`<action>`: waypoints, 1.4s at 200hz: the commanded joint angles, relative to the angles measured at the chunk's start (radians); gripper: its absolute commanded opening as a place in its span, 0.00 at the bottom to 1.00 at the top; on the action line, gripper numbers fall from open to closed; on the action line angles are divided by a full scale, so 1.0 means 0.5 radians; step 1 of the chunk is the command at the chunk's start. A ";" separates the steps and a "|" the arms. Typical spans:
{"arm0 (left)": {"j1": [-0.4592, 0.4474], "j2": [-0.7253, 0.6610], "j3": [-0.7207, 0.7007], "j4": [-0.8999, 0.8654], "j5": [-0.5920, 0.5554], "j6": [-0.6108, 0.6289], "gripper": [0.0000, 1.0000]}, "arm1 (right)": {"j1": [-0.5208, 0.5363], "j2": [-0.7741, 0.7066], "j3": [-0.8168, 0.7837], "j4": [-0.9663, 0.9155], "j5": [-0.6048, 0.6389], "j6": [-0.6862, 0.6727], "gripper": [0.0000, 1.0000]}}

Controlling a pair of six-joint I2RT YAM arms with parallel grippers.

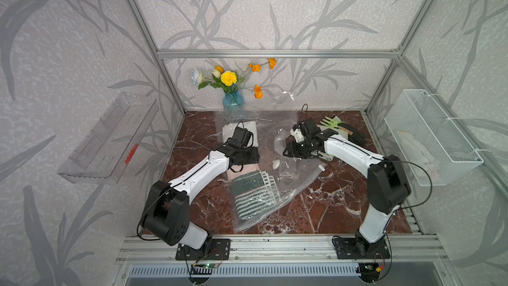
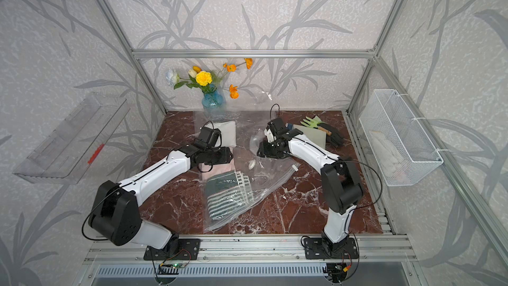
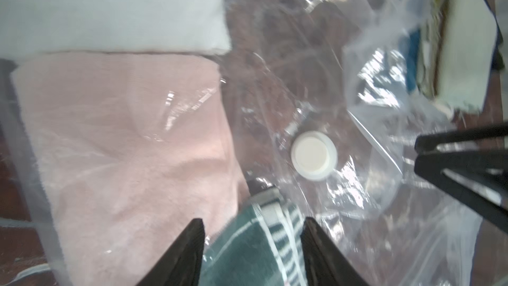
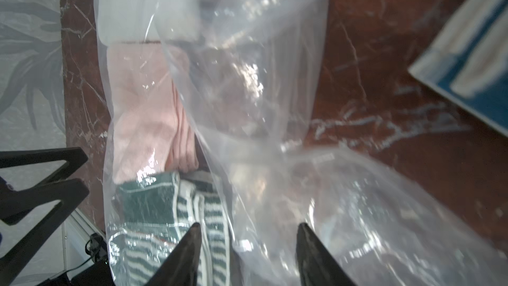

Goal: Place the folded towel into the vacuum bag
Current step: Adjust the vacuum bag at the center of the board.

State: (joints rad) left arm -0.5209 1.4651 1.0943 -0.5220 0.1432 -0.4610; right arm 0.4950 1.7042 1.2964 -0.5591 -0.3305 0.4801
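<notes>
1. Progress looks not yet complete in both top views. The striped towel (image 1: 253, 193) lies under the clear film of the vacuum bag (image 1: 286, 180), which stretches from the far edge of the tabletop (image 1: 343, 202) towards its near edge, a little left of centre. The zip edge (image 1: 288, 194) runs just beside the towel and is unsealed as far as can be told. Bare marble is free along the near edge and the near-right corner. Garden tools (image 1: 338, 129) crowd the far-right corner, and a vase (image 1: 233, 99) stands at the far edge.
2. Left wrist view: the left gripper (image 3: 253, 220) has its jaws apart above the striped towel and clamps nothing. A pink towel (image 3: 123, 138) and a white towel (image 3: 110, 9) lie beyond under the film, with the valve cap (image 3: 314, 158) beside them.
3. Right wrist view: the right gripper (image 4: 248, 224) is likewise spread over loose film, with nothing visibly held. What seems left is more than drawing both arms clear, as the zip still looks unsealed.
</notes>
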 commanded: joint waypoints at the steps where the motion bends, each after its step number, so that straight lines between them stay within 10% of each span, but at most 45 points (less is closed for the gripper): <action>1: -0.302 -0.091 0.005 -0.255 -0.057 0.241 0.65 | 0.009 -0.334 -0.320 -0.066 0.143 0.051 0.56; 40: -0.715 -0.134 0.070 -0.365 -0.131 0.305 0.74 | 0.148 -0.844 -0.801 -0.127 0.263 0.239 0.52; 90: -1.026 -0.079 0.104 -0.375 -0.275 0.346 0.81 | 0.399 -1.092 -1.193 0.152 0.326 0.600 0.10; 110: -1.136 -0.055 0.064 -0.341 -0.399 0.430 0.84 | 0.392 -1.143 -1.258 0.228 0.392 0.658 0.16; 129: -1.131 0.000 0.082 -0.420 -0.715 0.350 0.85 | 0.258 -1.265 -1.231 0.136 0.473 0.618 0.45; 171: -0.826 -0.118 -0.048 -0.165 -0.654 0.154 0.83 | -0.428 -1.421 -1.292 0.150 0.115 0.355 0.80; 213: -0.293 -0.113 -0.213 0.247 -0.457 -0.029 0.81 | -0.536 -1.004 -1.144 0.471 -0.160 0.328 0.85; 258: 0.092 0.213 -0.071 0.457 -0.421 -0.147 0.80 | -0.530 -0.602 -1.144 0.958 -0.132 0.514 0.68; 280: 0.178 0.450 0.042 0.482 -0.443 -0.190 0.80 | -0.530 -0.609 -1.237 1.119 -0.142 0.566 0.41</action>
State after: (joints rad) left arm -0.4717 1.5909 1.0489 -0.3309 -0.0780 -0.5079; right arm 0.2298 1.4128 0.7151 -0.1539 -0.3882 0.7177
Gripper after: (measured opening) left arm 0.802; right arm 0.535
